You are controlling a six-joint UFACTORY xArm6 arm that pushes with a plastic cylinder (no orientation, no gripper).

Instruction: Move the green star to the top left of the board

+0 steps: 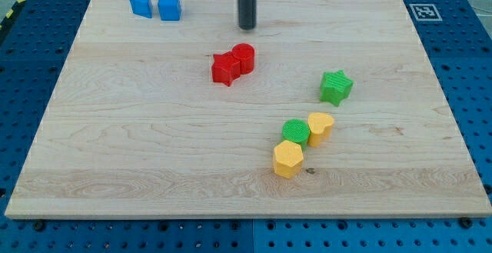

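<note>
1. My tip (247, 27) is at the end of a dark rod that comes down from the top middle of the frame. There is no pincer here, so nothing is spread or pinching; the tip touches no block.
2. The green star (336, 87) sits right of the middle of the board (138, 145). It stands alone, well apart from my tip, which is up and to its left.
3. Two blue blocks sit side by side in the upper left of the frame: a blue block (140, 4) with slanted sides and a blue cube (169, 7) just right of it.
4. A red star (225, 69) and a red cylinder (244, 57) touch each other just below my tip.
5. Lower down, right of the middle, three blocks touch in a slanted row: a yellow block (320, 127), a green cylinder (296, 132) and a yellow hexagon (288, 159).
</note>
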